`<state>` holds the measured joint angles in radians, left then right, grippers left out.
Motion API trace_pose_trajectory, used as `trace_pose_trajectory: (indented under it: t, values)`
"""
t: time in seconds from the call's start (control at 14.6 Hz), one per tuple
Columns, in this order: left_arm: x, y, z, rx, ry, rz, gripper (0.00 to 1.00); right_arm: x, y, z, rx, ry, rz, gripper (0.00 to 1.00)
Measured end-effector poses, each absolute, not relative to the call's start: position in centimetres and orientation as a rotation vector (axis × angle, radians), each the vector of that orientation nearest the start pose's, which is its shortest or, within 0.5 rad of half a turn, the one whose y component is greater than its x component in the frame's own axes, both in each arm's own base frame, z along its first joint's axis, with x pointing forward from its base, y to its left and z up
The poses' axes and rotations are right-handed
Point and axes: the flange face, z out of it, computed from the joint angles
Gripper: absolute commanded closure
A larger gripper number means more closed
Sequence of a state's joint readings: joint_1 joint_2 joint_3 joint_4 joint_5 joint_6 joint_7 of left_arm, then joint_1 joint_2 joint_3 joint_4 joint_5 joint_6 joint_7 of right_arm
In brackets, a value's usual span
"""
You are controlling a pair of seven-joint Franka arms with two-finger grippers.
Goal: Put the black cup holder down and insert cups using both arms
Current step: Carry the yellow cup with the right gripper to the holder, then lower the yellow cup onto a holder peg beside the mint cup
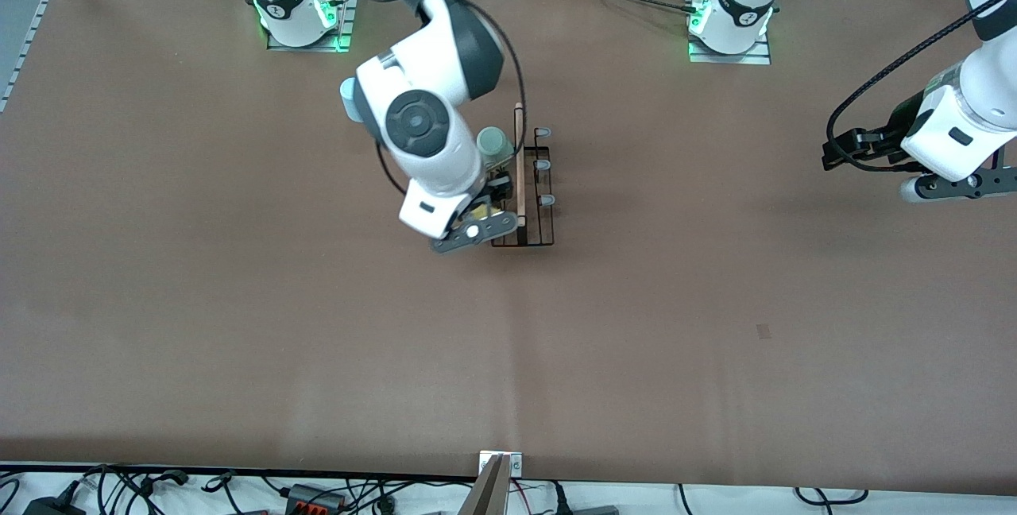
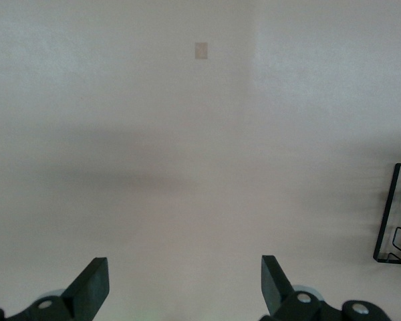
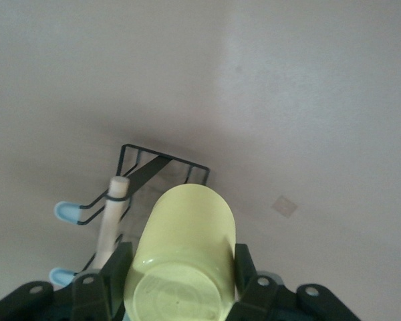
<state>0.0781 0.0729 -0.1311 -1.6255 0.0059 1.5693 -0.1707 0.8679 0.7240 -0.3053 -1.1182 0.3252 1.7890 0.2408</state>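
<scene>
Right end effector (image 3: 180, 287) first: we see it clamped on the yellow cup (image 3: 182, 254), one finger (image 3: 112, 271) pressed to each side, the cup's base turned toward the wrist camera. In the front view this end effector (image 1: 485, 217) sits just left of centre in the frame, over the black cup holder (image 1: 531, 189), at the end of the holder nearer the front camera. We see the holder's wooden rod handle (image 1: 519, 165) running up and down the frame, with three pale-tipped prongs (image 1: 543, 166) showing on its right in the frame. In the right wrist view, the rack (image 3: 162, 167) appears above the yellow cup in the frame.

We also see a pale mint green cup (image 1: 493, 141) on the holder beside the handle, just above the right end effector in the frame, and a light blue cup (image 1: 347, 98) peeking out at the left of the right arm's wrist; what it rests on we cannot tell.

Left end effector (image 2: 184, 284) waits with its fingers spread wide and nothing between them. In the front view it (image 1: 842, 151) hangs at the right edge of the frame, over the bare brown surface (image 1: 715, 300), well apart from the holder. A corner of the rack (image 2: 395, 217) shows at the right edge of the left wrist view.
</scene>
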Motion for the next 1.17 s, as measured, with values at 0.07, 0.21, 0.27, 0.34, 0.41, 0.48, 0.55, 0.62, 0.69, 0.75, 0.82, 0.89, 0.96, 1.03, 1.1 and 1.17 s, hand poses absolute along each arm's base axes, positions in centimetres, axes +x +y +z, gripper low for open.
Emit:
trace_pose_trajectory:
  t: [0.07,0.21,0.27,0.34,0.41,0.48,0.55,0.62,0.69,0.75,0.82,0.89,0.96,1.03,1.1,1.17]
  values:
    - [56.9,-2.7,55.8,-3.119,-0.183,0.200,0.00,57.1,48.1,39.0,-3.012,-0.494,0.105,0.73]
    - [56.9,-2.7,55.8,-3.119,-0.183,0.200,0.00,56.9,48.5,38.1,-3.024,-0.503,0.113,0.73]
    - [56.9,-2.7,55.8,-3.119,-0.183,0.200,0.00,57.0,48.5,37.8,-3.027,-0.502,0.117,0.73]
    - [56.9,-2.7,55.8,-3.119,-0.183,0.200,0.00,57.0,48.5,37.5,-3.030,-0.501,0.121,0.73]
    - [56.9,-2.7,55.8,-3.119,-0.183,0.200,0.00,57.0,48.5,37.3,-3.031,-0.502,0.125,0.73]
    - [56.9,-2.7,55.8,-3.119,-0.183,0.200,0.00,56.9,48.6,37.0,-3.033,-0.503,0.129,0.73]
    - [56.9,-2.7,55.8,-3.119,-0.183,0.200,0.00,56.9,48.6,36.8,-3.035,-0.505,0.132,0.73]
    - [56.9,-2.7,55.8,-3.119,-0.183,0.200,0.00,56.9,48.8,36.5,-3.036,-0.507,0.132,0.73]
    - [56.9,-2.7,55.8,-3.119,-0.183,0.200,0.00,56.9,48.9,36.2,-3.037,-0.507,0.128,0.73]
    - [56.9,-2.7,55.8,-3.119,-0.183,0.200,0.00,56.9,48.9,35.9,-3.038,-0.508,0.126,0.73]
    - [56.9,-2.7,55.8,-3.119,-0.183,0.200,0.00,56.9,49.0,35.7,-3.039,-0.508,0.128,0.73]
    - [56.9,-2.7,55.8,-3.119,-0.183,0.203,0.00,56.9,49.0,35.5,-3.041,-0.508,0.130,0.73]
    - [56.9,-2.7,55.8,-3.118,-0.183,0.206,0.00,56.9,49.0,35.3,-3.041,-0.509,0.132,0.73]
    - [56.9,-2.7,55.8,-3.118,-0.183,0.205,0.00,56.9,49.1,35.2,-3.042,-0.511,0.134,0.73]
    - [56.9,-2.7,55.9,-3.119,-0.183,0.202,0.00,56.8,49.1,35.1,-3.043,-0.512,0.137,0.73]
    - [56.8,-2.7,56.0,-3.119,-0.183,0.200,0.00,56.8,49.2,34.8,-3.045,-0.513,0.141,0.73]
